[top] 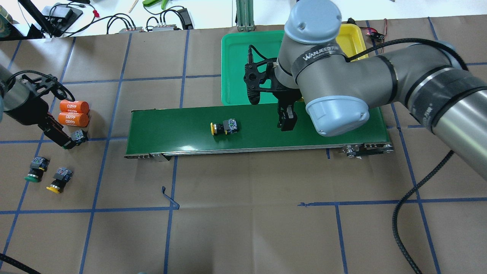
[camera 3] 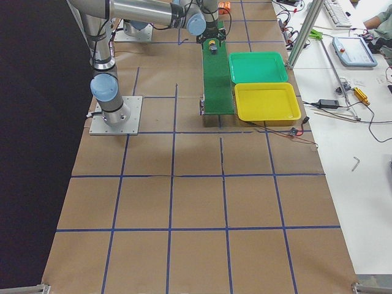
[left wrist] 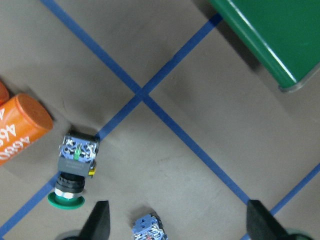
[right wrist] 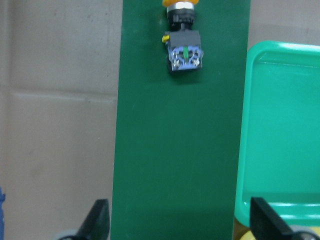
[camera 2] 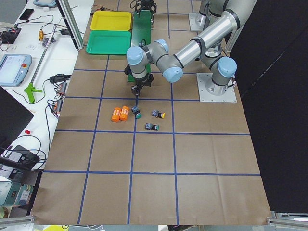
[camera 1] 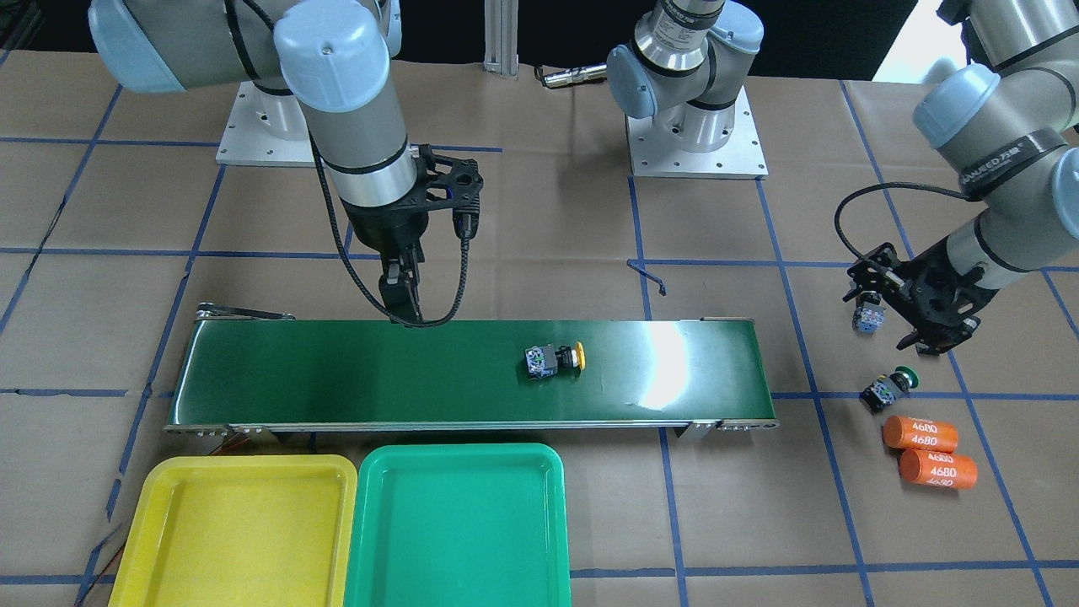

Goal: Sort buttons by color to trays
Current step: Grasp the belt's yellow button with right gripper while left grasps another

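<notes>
A: Overhead, the right arm hides most of the yellow tray [camera 1: 240, 539]. What does the front view add?

B: Both trays: the yellow tray sits side by side with the green tray [camera 1: 455, 531], just across the conveyor belt [camera 1: 337, 379] from the right tool [right wrist: 179, 215]. But there the left arm covers a button. Overhead shows a green button [top: 36, 169] and a yellow button [top: 59, 179] on the worktop [top: 247, 228], near the left tool [left wrist: 176, 215], on its robot side.

A: How are the arms posed?

B: The right one reaches over the belt, tool pointing down. Its wrist view shows the fingers spread wide, holding nothing. The left one is bent low, tool pointing almost straight down, fingers equally wide, gripping nothing.

A: And the buttons?

B: The belt button [camera 1: 552, 360] lies on its side ahead of the right tool, apart from it, yellow cap pointing away, blue-grey terminal face toward the tool. The second green button [left wrist: 75, 170] lies on a blue tape line just ahead of the left tool, cap toward it, just beside the orange cylinders [top: 73, 118] printed 4680.
</notes>
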Controlling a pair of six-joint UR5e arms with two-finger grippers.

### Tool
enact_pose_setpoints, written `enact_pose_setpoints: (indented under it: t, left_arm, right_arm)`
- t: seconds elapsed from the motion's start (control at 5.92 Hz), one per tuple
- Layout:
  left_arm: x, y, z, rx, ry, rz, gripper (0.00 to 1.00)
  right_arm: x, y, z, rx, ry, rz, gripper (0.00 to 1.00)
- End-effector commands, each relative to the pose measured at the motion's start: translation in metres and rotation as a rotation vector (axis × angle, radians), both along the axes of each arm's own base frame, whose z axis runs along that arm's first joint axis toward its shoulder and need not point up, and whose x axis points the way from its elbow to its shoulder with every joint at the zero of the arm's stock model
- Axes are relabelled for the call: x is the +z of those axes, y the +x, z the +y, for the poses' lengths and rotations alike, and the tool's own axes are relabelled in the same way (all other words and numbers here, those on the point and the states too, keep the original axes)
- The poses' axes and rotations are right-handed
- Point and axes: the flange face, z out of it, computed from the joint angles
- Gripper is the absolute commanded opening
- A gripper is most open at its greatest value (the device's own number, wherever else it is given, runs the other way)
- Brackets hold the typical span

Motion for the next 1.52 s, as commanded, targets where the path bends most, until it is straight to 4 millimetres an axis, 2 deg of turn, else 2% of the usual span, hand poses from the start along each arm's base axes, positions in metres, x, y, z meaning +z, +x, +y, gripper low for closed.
enact_pose_setpoints:
  t: [0.0, 0.17, 0.34, 0.51, 0.68, 0.84, 1.01, 1.18, 1.35]
  left_arm:
    - [-0.061, 0.042, 0.021, 0.186, -0.015, -0.035, 0.96]
    - [-0.086, 0.044, 0.045, 0.269, 0.027, -0.031, 0.96]
    - [-0.112, 0.056, 0.065, 0.318, 0.033, -0.027, 0.93]
    - [-0.116, 0.06, 0.066, 0.321, 0.012, -0.043, 0.5]
    - [-0.116, 0.06, 0.066, 0.322, 0.011, -0.044, 0.08]
    - [-0.103, 0.059, 0.061, 0.315, -0.006, -0.06, 0.0]
    - [-0.084, 0.058, 0.047, 0.291, -0.048, -0.075, 0.0]
    - [-0.051, 0.037, 0.02, 0.211, -0.055, -0.065, 0.0]
    - [-0.003, -0.013, -0.014, 0.043, -0.043, -0.049, 0.0]
  right_arm:
    - [-0.049, 0.036, -0.011, -0.038, -0.003, -0.008, 1.0]
    - [-0.075, 0.039, -0.018, -0.063, 0.023, -0.001, 1.0]
    - [-0.089, 0.04, -0.023, -0.055, 0.029, 0.008, 1.0]
    - [-0.099, 0.034, -0.026, 0.008, 0.038, 0.024, 1.0]
    - [-0.101, 0.026, -0.03, 0.024, 0.039, 0.031, 1.0]
    - [-0.1, 0.012, -0.037, 0.027, 0.038, 0.037, 0.88]
    - [-0.099, -0.004, -0.045, 0.009, 0.04, 0.04, 0.73]
    - [-0.097, -0.014, -0.048, -0.004, 0.033, 0.078, 0.49]
    - [-0.099, -0.027, -0.051, 0.007, 0.031, 0.151, 0.32]
